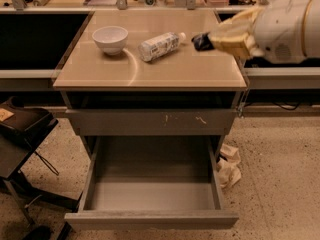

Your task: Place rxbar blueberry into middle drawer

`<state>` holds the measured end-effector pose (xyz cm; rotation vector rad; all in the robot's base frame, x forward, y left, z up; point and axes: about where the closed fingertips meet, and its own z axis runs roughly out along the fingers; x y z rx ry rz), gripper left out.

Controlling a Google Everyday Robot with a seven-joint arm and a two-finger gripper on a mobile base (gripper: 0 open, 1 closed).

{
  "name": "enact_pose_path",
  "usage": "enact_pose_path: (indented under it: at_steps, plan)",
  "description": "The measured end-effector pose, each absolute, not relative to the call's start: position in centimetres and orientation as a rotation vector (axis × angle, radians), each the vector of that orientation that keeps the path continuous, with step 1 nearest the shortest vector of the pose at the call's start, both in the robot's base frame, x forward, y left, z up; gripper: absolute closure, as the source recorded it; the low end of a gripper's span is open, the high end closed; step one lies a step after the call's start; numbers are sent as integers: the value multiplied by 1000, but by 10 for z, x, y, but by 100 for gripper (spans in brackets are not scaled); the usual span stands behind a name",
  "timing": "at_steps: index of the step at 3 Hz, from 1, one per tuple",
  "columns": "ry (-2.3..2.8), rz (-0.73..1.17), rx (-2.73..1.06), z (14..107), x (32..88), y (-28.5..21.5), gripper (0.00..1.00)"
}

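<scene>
My gripper (214,39) reaches in from the right, above the right part of the cabinet's tan top (150,69). It is shut on the rxbar blueberry (201,41), a small dark bar that sticks out from its pale fingers to the left. The middle drawer (150,218) is pulled out wide below, with a bare grey floor. It lies well below and to the left of the gripper.
A white bowl (110,38) and a white-labelled bottle (159,45) on its side are on the cabinet top, left of the gripper. The drawer front with pale scratches (150,121) is closed. Crumpled paper (229,166) lies on the floor at the right, a black chair (22,129) at the left.
</scene>
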<state>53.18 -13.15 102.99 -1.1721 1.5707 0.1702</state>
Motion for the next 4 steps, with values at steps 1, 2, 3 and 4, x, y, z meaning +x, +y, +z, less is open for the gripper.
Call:
enact_pose_path:
  at_steps: [1,2,3,4]
  plan:
    - [1660,351,-1224,977,483,-119,100]
    - [1660,351,-1224,977,483,-119,100]
    - [1652,332,-1213,950,485,-107,100]
    - [1606,308,-1253,890,480,-63,100]
